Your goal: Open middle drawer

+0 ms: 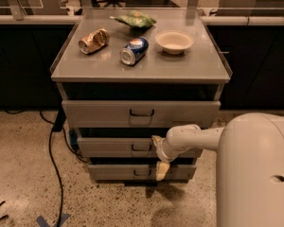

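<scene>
The middle drawer (109, 147) is a low grey metal front in the cabinet (66, 91), between a taller top drawer (99, 113) and a bottom drawer (113, 172). Its small dark loop handle (141, 147) sits at its centre. My gripper (158, 154) is in front of the middle drawer, just right of the handle, on the end of my white arm (194, 138), which reaches in from the right. It is open, with one yellowish fingertip (155, 139) up at the drawer's top edge and the other (162, 170) hanging over the bottom drawer. It holds nothing.
On the cabinet top lie a crushed gold can (93, 40), a blue can (134, 50) on its side, a white bowl (174, 41) and a green bag (135, 19). A black cable (51, 150) runs down the floor at the left. My white body (255, 174) fills the lower right.
</scene>
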